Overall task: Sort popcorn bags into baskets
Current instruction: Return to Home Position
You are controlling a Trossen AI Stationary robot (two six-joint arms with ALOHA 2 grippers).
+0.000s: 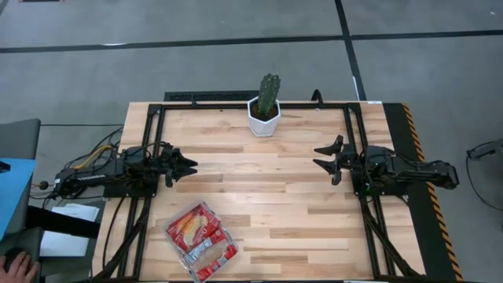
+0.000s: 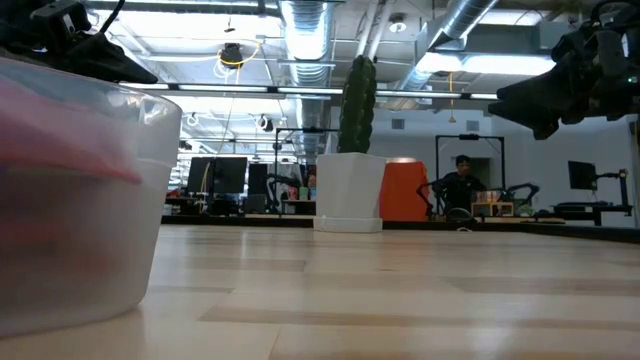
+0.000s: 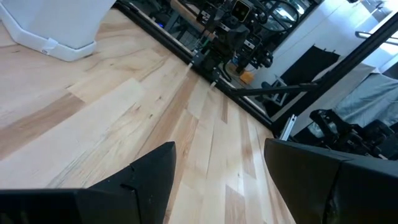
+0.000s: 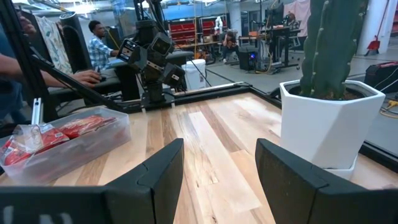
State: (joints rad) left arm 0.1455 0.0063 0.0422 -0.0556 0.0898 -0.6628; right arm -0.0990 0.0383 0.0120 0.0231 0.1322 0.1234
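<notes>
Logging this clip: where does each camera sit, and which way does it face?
High: overhead, looking straight down; left gripper and right gripper, both open.
Low: at table height beside the clear tray, facing the cactus pot; left arm and right arm above.
Left wrist: faces the right arm; own fingers.
Right wrist: faces the left arm and tray; own fingers.
Shared: cactus pot in all four.

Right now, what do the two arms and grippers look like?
Both arms: black, jointed. Left gripper and right gripper: two black wedge-shaped fingers each. Yellow cables run behind the left arm.
</notes>
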